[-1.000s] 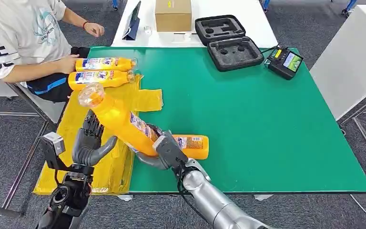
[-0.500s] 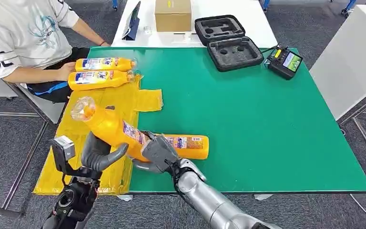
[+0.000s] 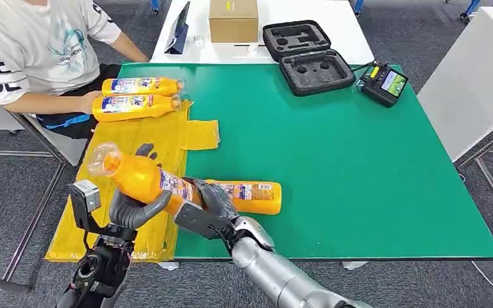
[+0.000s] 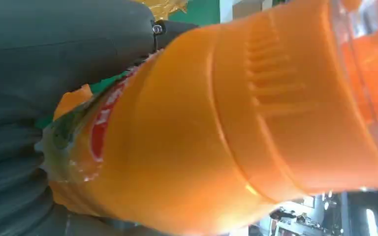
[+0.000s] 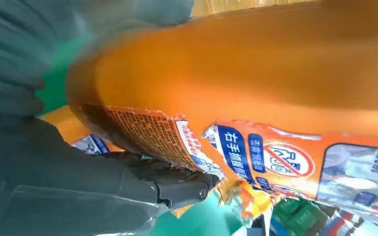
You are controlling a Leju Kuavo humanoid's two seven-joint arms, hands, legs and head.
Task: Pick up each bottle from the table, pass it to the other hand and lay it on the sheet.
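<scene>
Now, low on the left of the frame, the yellow sheet (image 3: 135, 138) is lying under an orange bottle (image 3: 142, 179) that both hands are gripping: the right hand (image 3: 207, 206) clasping its base, the left hand (image 3: 131, 208) cupping its neck. Releasing too soon risks it slipping and rolling away.

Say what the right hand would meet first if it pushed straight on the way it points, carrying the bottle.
Probably the left hand: the right hand points leftward with the raised bottle, whose body already lies in or against that hand. Beyond is the yellow sheet; depth is uncertain.
</scene>
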